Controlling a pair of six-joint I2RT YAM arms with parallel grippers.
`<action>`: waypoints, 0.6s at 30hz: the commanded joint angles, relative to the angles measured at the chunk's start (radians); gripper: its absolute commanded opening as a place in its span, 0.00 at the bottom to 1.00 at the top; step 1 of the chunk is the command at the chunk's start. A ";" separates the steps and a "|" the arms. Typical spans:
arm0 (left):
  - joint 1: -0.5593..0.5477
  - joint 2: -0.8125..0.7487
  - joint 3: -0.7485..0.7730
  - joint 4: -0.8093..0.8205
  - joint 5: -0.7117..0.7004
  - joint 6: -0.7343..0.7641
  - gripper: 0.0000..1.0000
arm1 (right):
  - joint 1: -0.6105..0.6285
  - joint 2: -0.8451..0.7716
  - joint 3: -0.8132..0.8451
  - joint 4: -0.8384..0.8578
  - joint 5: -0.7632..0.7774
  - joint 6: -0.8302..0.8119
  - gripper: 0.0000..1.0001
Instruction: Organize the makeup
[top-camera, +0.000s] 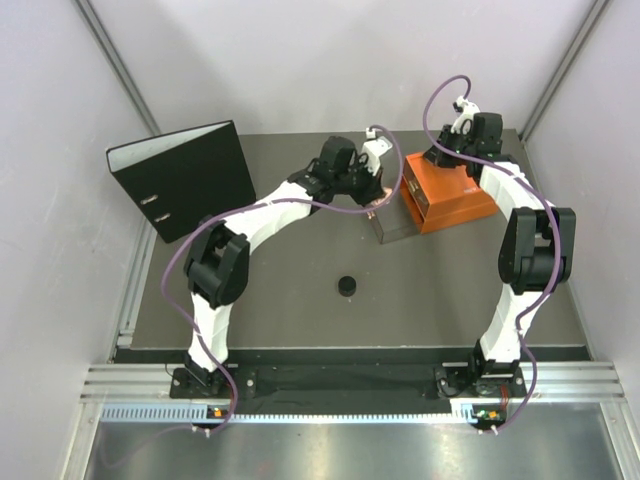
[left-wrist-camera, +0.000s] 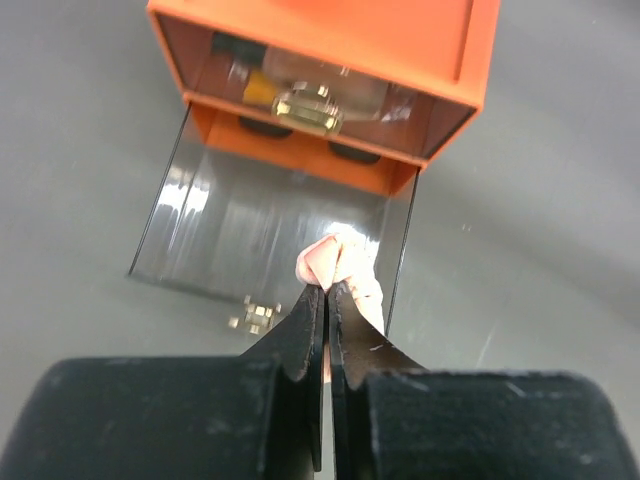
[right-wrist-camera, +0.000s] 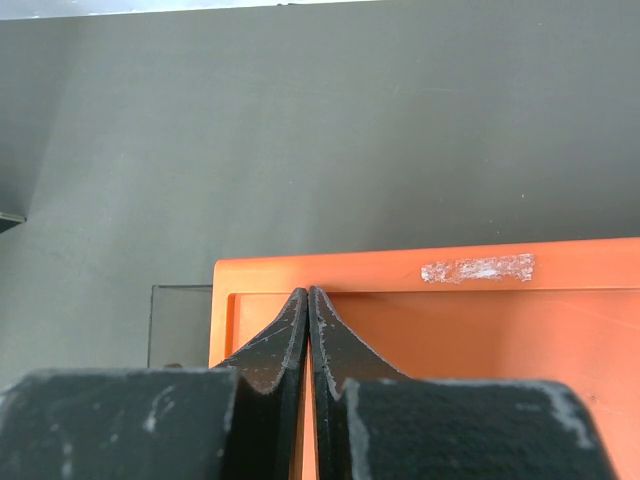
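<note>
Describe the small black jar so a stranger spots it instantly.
Start at the orange box at far right, its clear drawer pulled out. In front of that drawer, toward the near edge, the small black jar sits alone on the table: round, low, touching nothing.

A: Entry 1, the jar?
B: Small black round jar (top-camera: 347, 285). It sits flat on the table, alone, well apart from the orange box (top-camera: 445, 200).
A: Entry 2, the powder puff?
B: Pale pink-tan powder puff. It is pinched at the tips of the left gripper (left-wrist-camera: 327, 292), over the pulled-out clear drawer (left-wrist-camera: 240, 230), near its right wall.
A: Others?
B: Orange-yellow tube (left-wrist-camera: 260, 88) lying behind the clear front of the upper drawer (left-wrist-camera: 420, 112), with a blurred gold-tinted item beside it.
</note>
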 joint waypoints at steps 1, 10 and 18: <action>-0.019 0.057 0.075 0.074 0.037 -0.024 0.11 | -0.001 0.152 -0.093 -0.380 0.093 -0.046 0.00; -0.028 0.032 0.041 0.060 -0.029 0.012 0.90 | -0.002 0.157 -0.086 -0.381 0.094 -0.044 0.00; -0.026 -0.105 -0.095 -0.033 -0.079 0.128 0.89 | -0.002 0.160 -0.084 -0.383 0.094 -0.046 0.00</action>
